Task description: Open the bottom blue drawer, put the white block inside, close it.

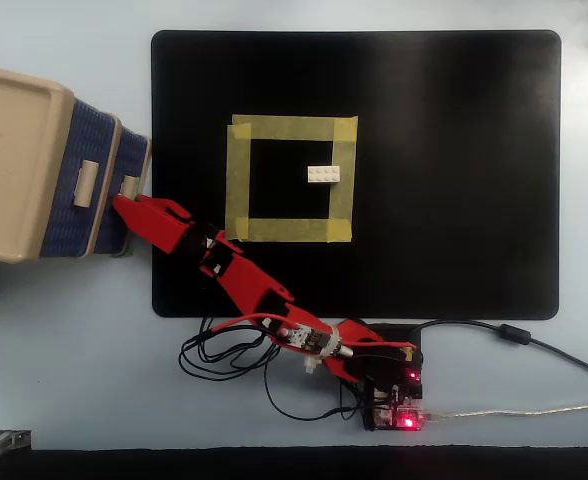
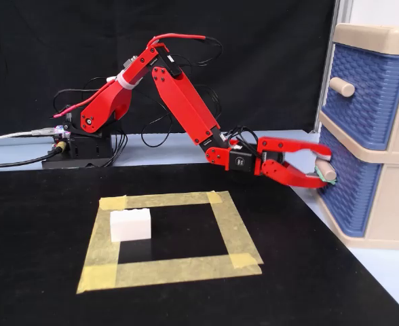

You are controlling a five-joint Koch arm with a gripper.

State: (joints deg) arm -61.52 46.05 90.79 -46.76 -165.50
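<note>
Tape square [image 2: 169, 238]: nearest the camera, taken as landmark.
White block [image 2: 130, 225]: lies inside the square, untouched; judged light, rigid, best pinched across its short sides.
Bottom blue drawer [image 2: 342, 200]: well right of the square, not yet drawn out.
Gripper [image 2: 320, 168]: jaws bracket the beige handle [image 2: 328, 170]; grip unconfirmed.

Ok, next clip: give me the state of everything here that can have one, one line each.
bottom blue drawer: still shut.
top blue drawer: shut, untouched.
gripper: jaws around the bottom drawer's handle; cannot tell if clamped.
white block: lying flat on the mat, inside the tape square, not held.
arm: stretched toward the cabinet.
</note>
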